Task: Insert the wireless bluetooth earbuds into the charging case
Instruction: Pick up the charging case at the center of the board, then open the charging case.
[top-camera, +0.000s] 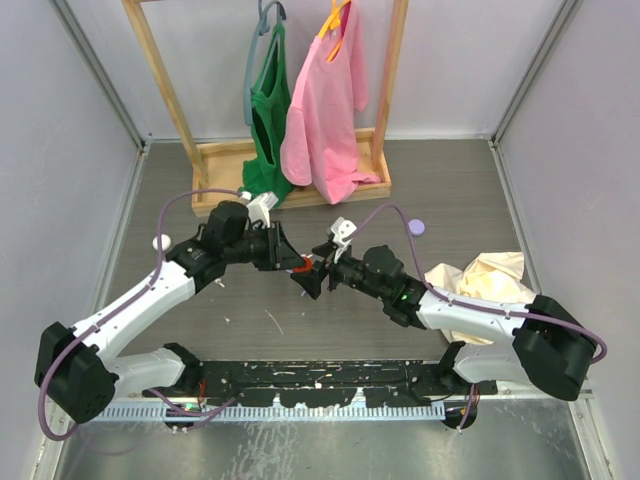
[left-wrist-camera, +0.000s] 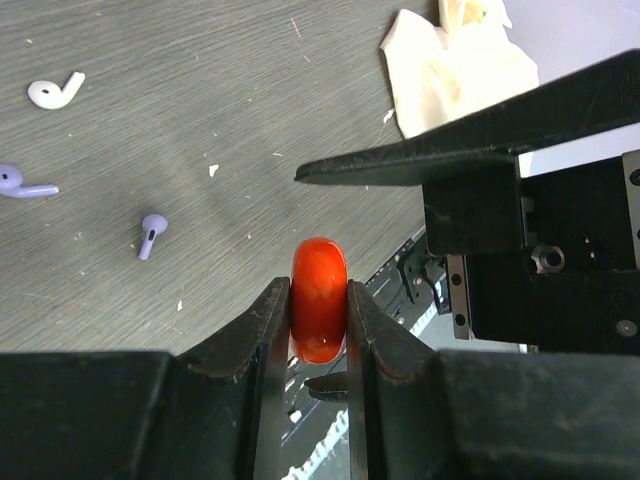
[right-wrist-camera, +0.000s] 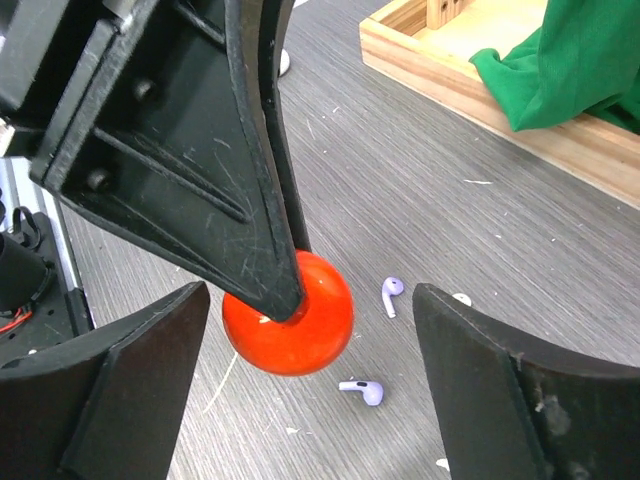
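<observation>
The left gripper (left-wrist-camera: 319, 292) is clamped on the orange case (right-wrist-camera: 300, 325), a glossy round pebble pinched across its narrow faces and held off the table (right-wrist-camera: 520, 200). The right gripper (right-wrist-camera: 311, 288) faces it with its fingers spread wide, holding nothing. Below them one earbud (right-wrist-camera: 391, 294) and a second earbud (right-wrist-camera: 362, 389) lie loose on the table, near each other but apart. I would guess they are feather-light, hard and slick, likely to skitter or flip if nudged. The bulb is too rounded to trust, so the thin stem looks the safer hold, pinched from both sides. The case looks smooth enough to twist in that grip. I cannot tell whether its lid is open.
</observation>
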